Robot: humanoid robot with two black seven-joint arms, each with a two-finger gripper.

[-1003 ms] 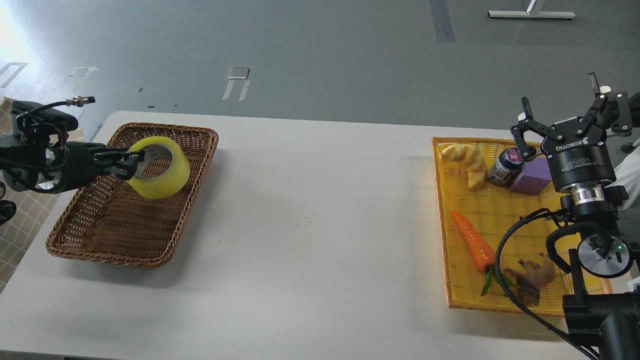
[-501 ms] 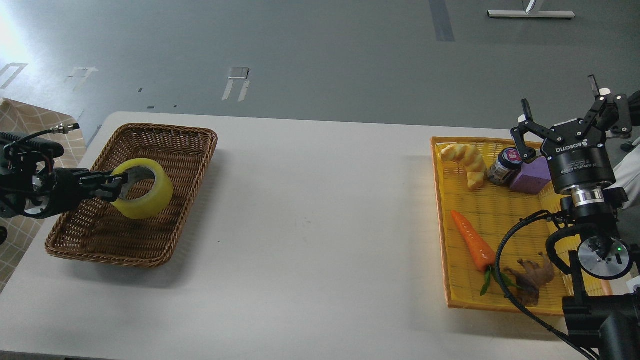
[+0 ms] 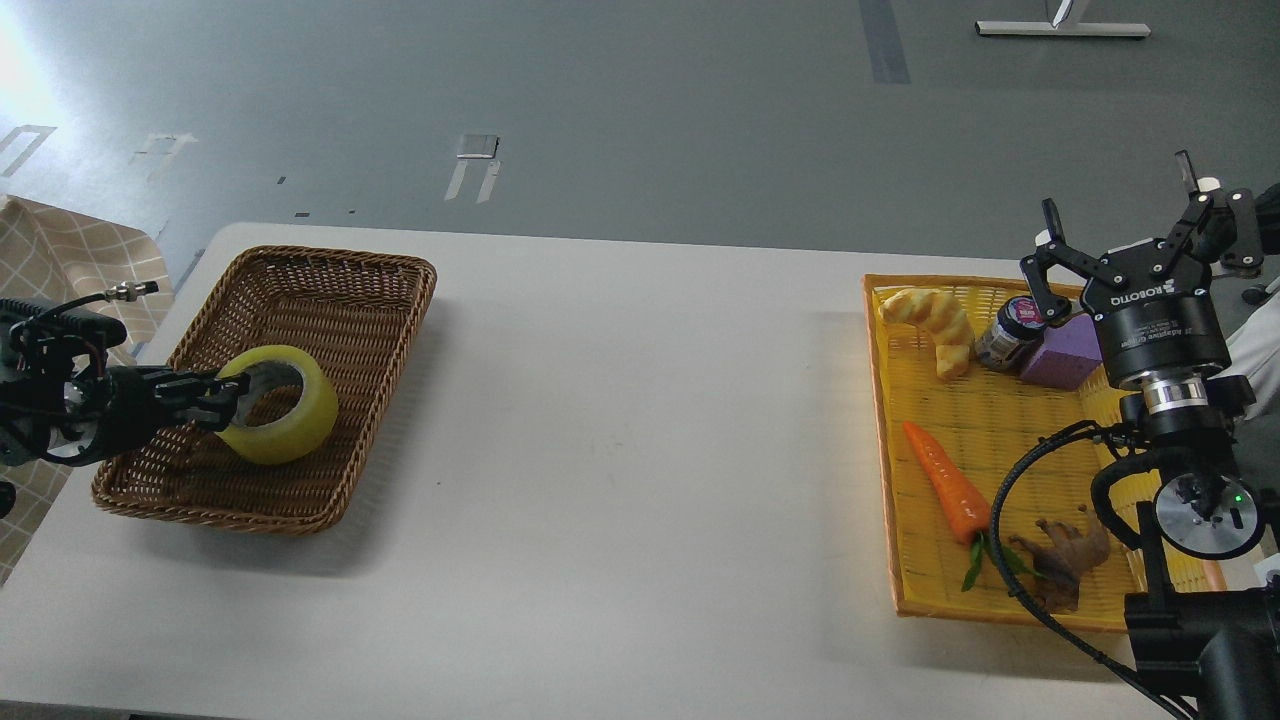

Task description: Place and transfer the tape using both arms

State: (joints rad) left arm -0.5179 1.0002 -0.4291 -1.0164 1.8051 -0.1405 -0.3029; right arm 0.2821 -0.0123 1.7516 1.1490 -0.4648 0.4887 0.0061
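The tape [image 3: 300,420] is a yellowish ring with a grey-white core, low inside the brown wicker basket [image 3: 330,290] at the table's left. My left gripper [image 3: 222,398] comes in from the left and is shut on the roll's left rim, fingers reaching into the core. I cannot tell whether the roll touches the basket floor. My right gripper [image 3: 1125,235] is open and empty, fingers spread upward, above the back right corner of the yellow tray [image 3: 885,450].
The yellow tray holds a bread piece [image 3: 935,325], a dark-lidded jar [image 3: 1010,332], a purple block [image 3: 1065,352], a carrot [image 3: 945,480] and a brown ginger-like root [image 3: 1065,550]. White tabletop lies between basket and tray. A checked cloth [image 3: 60,260] hangs at far left.
My left gripper has carried the tape down and to the left, from above the basket's back half to low in its middle. The right arm has not moved.
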